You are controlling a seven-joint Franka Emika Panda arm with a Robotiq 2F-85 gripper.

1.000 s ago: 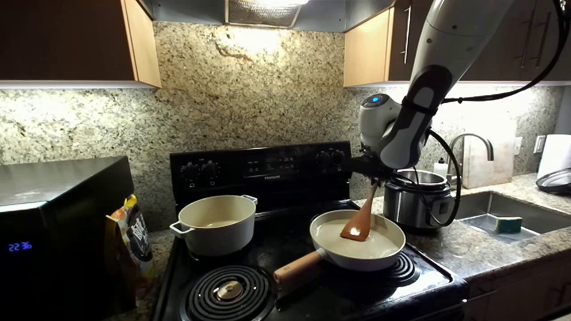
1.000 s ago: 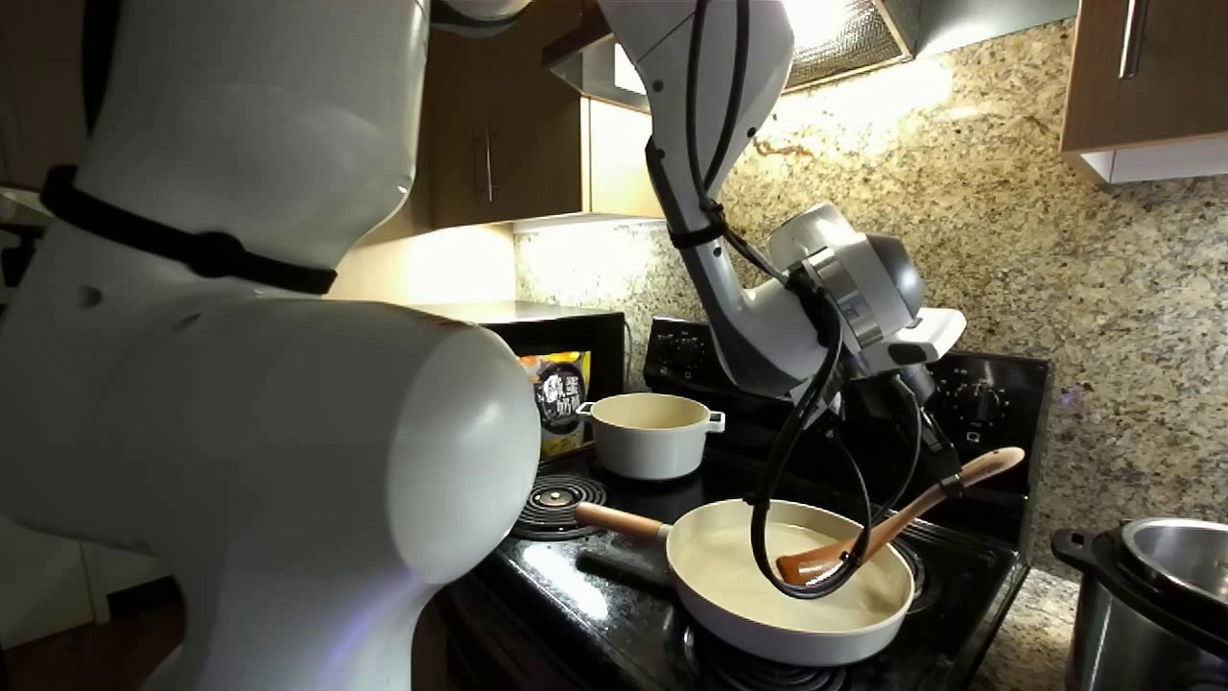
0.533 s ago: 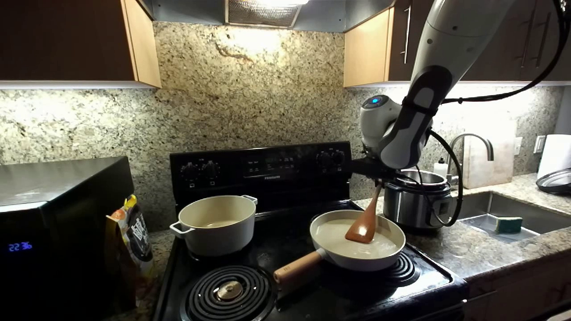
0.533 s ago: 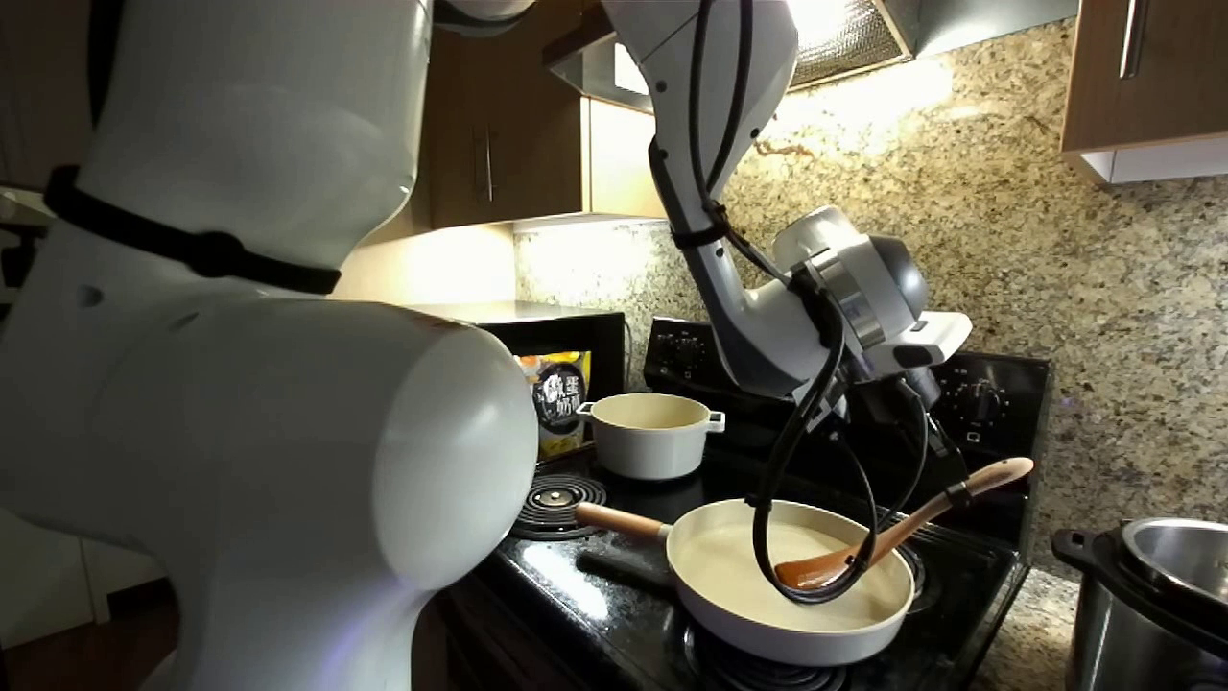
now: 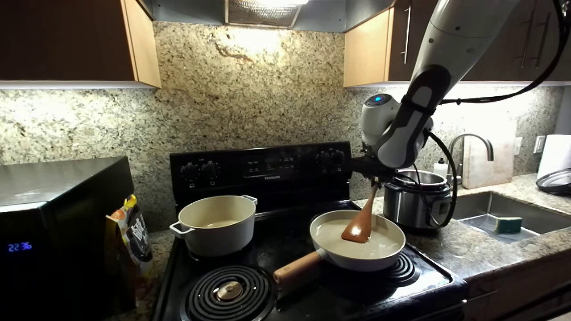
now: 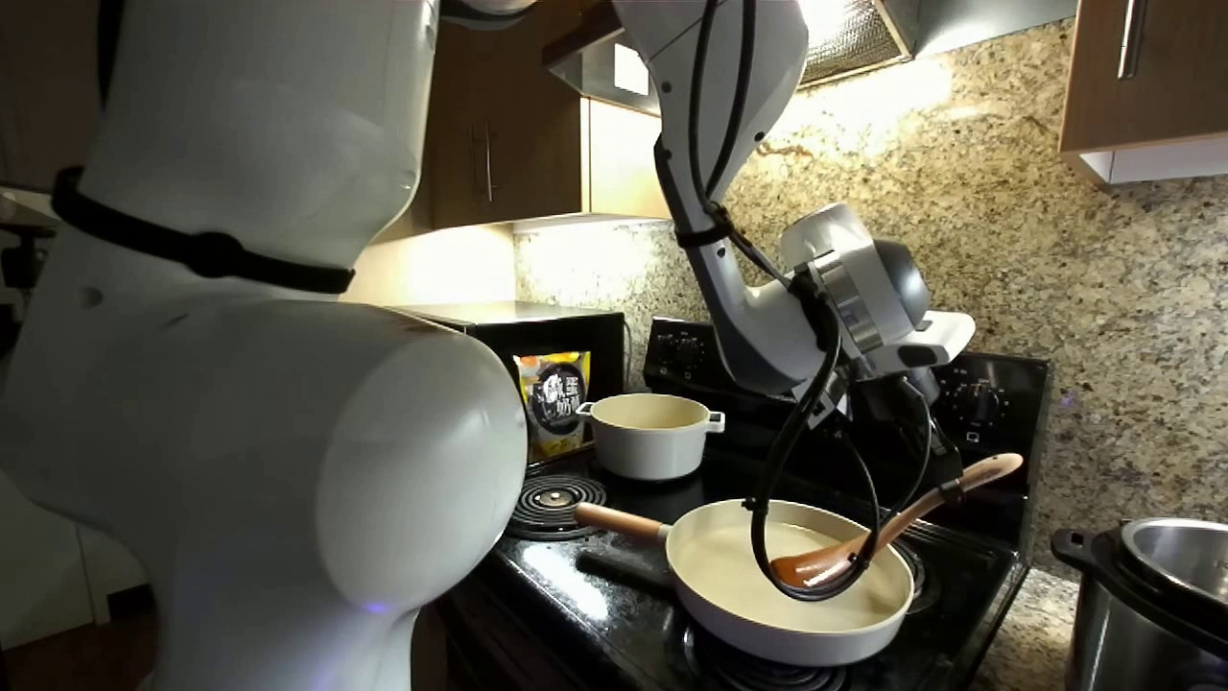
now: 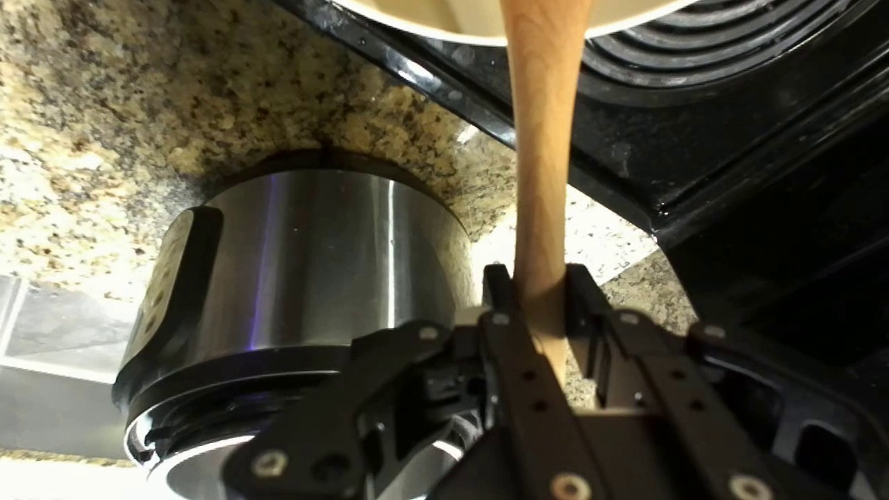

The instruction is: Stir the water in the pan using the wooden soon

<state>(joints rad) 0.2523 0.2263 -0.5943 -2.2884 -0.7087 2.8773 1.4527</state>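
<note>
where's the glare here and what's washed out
In both exterior views, the wall has washed-out patches; in an exterior view, a white streak glares off the stove; in the wrist view, bright streaks line the cooker and the counter is blown out beside the spoon.

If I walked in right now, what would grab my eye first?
Probably the big white robot arm that hangs over the black stove. Its claw grips a wooden spoon, broad end down inside the round cream pan of pale water. Next, perhaps, the shiny steel cooker on the stone counter beside the stove.
</note>
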